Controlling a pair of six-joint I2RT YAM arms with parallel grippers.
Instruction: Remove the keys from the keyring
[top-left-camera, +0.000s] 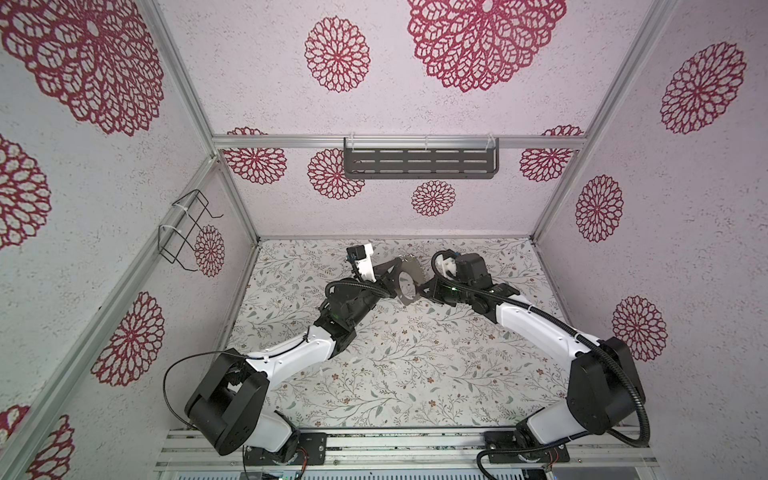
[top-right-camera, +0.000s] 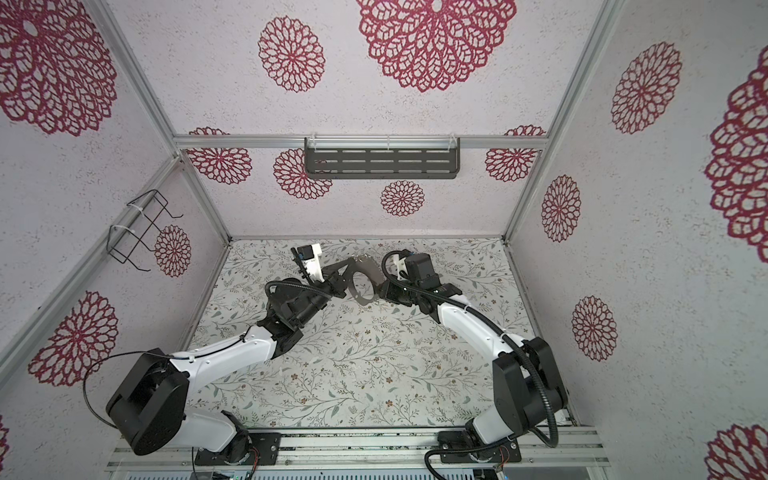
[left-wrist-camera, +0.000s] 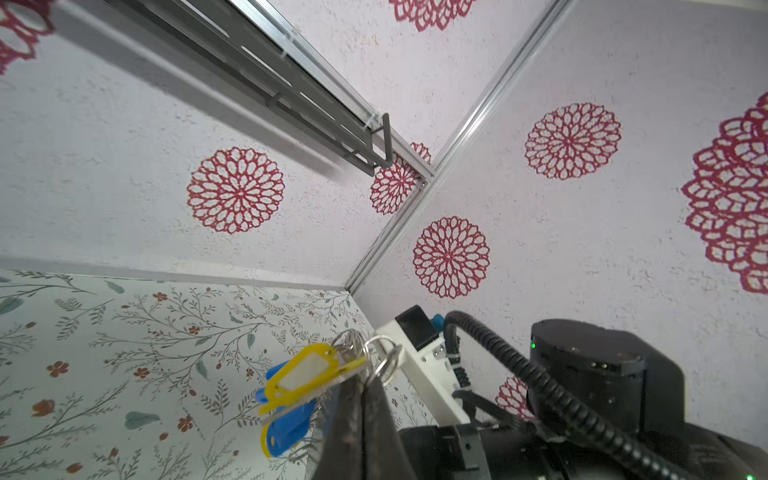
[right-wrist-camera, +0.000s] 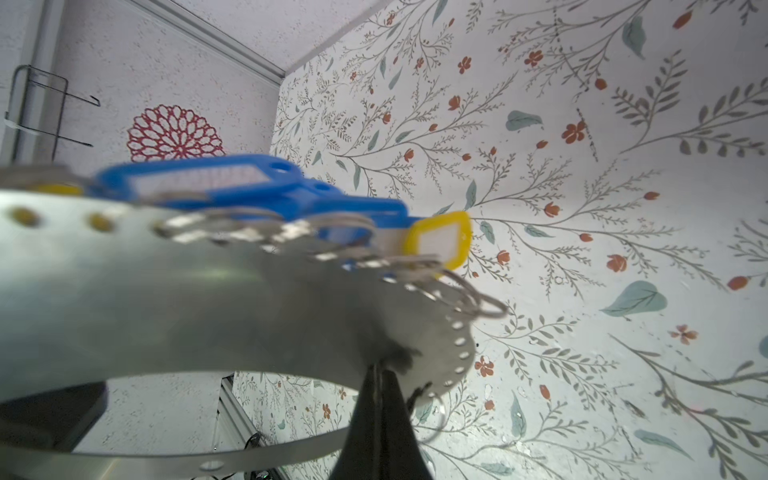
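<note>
Over the flowery table (top-left-camera: 415, 374), the left gripper (left-wrist-camera: 365, 374) and the right gripper (right-wrist-camera: 377, 368) each had their fingers pressed together, pinching the big grey keyring (top-left-camera: 417, 272) from 2 sides and holding it up off the table, toward the far end. The yellow and blue keys (left-wrist-camera: 299, 378) hung on small metal loops (left-wrist-camera: 384, 357) at the ring's far edge, just beside the left gripper's tips. Behind them, a dark shelf (top-left-camera: 419, 164) sat on the back wall.

White shells and black joint housings make up the left arm (top-left-camera: 286, 353) and right arm (top-left-camera: 536, 328), with black ribbed conduit (left-wrist-camera: 519, 365) looping behind the dark left claw (left-wrist-camera: 363, 386) and right claw (right-wrist-camera: 376, 374).
</note>
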